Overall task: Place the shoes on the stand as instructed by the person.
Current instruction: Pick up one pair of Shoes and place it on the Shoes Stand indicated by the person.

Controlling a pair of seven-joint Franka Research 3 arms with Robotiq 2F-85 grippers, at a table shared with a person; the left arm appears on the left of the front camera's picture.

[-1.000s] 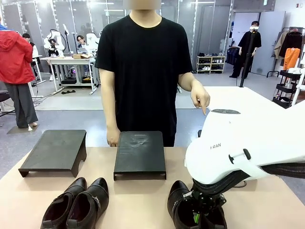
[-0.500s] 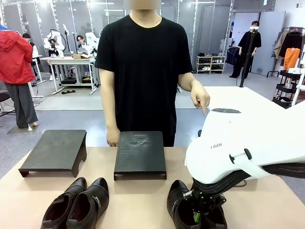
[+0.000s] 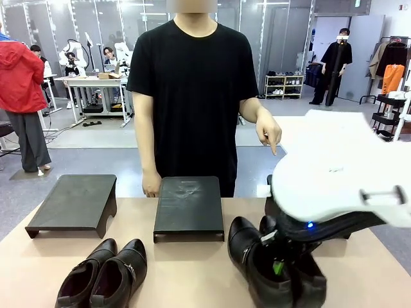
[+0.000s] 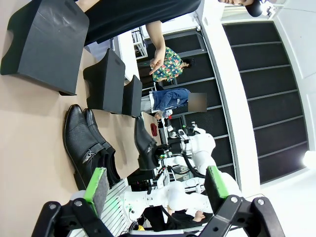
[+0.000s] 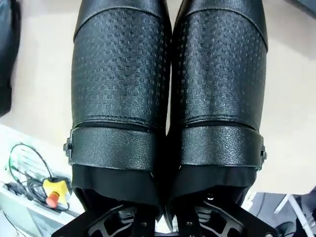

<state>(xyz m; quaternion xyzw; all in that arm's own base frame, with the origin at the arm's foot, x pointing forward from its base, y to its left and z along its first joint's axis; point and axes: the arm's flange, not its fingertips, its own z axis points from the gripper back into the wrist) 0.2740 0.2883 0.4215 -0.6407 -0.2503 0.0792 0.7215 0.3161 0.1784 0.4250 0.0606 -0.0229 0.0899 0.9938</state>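
My right gripper [image 3: 277, 266] is shut on the adjoining inner walls of a pair of glossy black shoes [image 3: 253, 253] and holds them tilted above the table's right front. From the right wrist, both strapped, textured shoes [image 5: 168, 89] hang side by side off the gripper [image 5: 168, 217]. A second pair of shoes [image 3: 103, 276] lies at the front left. My left gripper [image 4: 157, 185] hangs open and empty high over the table, with that pair [image 4: 86, 143] below it. The person [image 3: 192, 90] stands at the far side, one finger [image 3: 273, 144] pointing down toward the right.
Two low black stands sit on the far half of the table, one at the left [image 3: 74, 202] and one in the middle [image 3: 188, 205]. In the left wrist view a third stand [image 4: 132, 96] sits beyond them. The white right arm [image 3: 340, 173] covers the table's right side.
The right arm has risen and swung back, lifting the held pair off the table. The person's pointing hand and the left pair have stayed put.
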